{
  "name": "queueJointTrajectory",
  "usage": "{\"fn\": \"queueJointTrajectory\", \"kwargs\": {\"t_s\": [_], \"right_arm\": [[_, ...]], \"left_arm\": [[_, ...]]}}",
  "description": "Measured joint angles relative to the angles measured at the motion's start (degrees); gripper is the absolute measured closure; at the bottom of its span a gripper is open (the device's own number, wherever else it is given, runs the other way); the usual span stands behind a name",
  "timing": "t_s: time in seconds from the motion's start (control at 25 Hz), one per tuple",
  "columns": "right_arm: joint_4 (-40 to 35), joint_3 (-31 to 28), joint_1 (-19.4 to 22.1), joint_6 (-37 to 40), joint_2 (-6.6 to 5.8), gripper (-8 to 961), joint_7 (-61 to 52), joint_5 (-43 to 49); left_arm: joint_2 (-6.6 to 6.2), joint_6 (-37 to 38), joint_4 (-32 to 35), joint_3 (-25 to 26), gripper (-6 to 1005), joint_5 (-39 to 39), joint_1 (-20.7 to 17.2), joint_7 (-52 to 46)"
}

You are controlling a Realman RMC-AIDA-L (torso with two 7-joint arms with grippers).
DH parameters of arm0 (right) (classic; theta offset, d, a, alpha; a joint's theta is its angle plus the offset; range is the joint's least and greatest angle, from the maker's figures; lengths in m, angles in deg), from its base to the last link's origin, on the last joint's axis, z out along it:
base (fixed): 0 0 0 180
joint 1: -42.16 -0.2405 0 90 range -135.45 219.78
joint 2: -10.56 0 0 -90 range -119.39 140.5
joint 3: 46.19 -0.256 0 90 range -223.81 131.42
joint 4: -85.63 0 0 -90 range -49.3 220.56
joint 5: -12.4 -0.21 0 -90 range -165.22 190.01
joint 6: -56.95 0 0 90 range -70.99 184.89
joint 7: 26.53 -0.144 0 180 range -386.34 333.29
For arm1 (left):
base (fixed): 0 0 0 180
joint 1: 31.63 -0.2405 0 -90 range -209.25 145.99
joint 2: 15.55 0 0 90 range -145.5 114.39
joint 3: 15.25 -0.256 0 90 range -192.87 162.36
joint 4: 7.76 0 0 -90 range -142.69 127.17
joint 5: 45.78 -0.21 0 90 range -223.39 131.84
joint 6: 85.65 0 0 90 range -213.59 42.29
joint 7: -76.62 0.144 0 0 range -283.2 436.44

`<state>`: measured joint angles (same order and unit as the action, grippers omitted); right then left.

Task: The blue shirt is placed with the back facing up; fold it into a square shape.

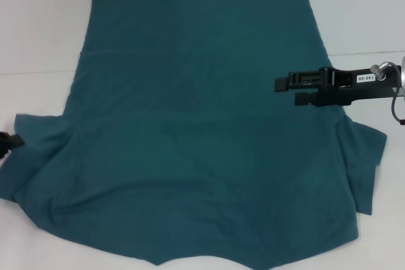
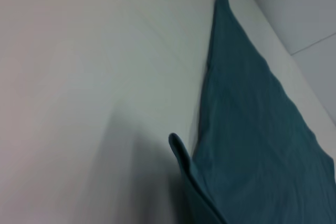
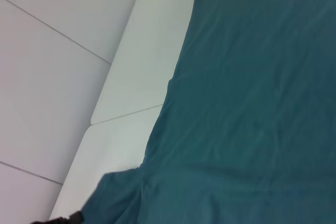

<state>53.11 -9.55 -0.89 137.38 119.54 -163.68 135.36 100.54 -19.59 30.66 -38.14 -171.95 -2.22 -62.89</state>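
1. Across the white desk [image 1: 38, 23] I see the blue shirt [image 1: 202, 137] spread flat, plain side up, with its hem at the far edge and its sleeves toward the near corners.
2. I see the right hand [image 1: 286, 91] above the shirt's right side, reaching in from the right, its fingers released and holding nothing.
3. I see the left hand [image 1: 6, 142] at the left edge, beside the left sleeve; it is clenched.
4. I see the left sleeve's edge raised off the desk in the left wrist view.
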Motion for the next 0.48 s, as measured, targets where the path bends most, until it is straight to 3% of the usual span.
{"fn": "queueJointTrajectory", "kwargs": {"t_s": [0.32,0.48], "right_arm": [[0.0,-0.2,0.2,0.3,0.0,58,-0.3,0.0],[0.0,-0.3,0.0,0.3,-0.05,58,-0.1,0.0]], "left_arm": [[-2.48,3.2,3.4,0.0,993,-0.8,1.4,-2.2],[-3.09,6.5,5.1,-0.4,991,-3.4,3.2,-4.3]]}}
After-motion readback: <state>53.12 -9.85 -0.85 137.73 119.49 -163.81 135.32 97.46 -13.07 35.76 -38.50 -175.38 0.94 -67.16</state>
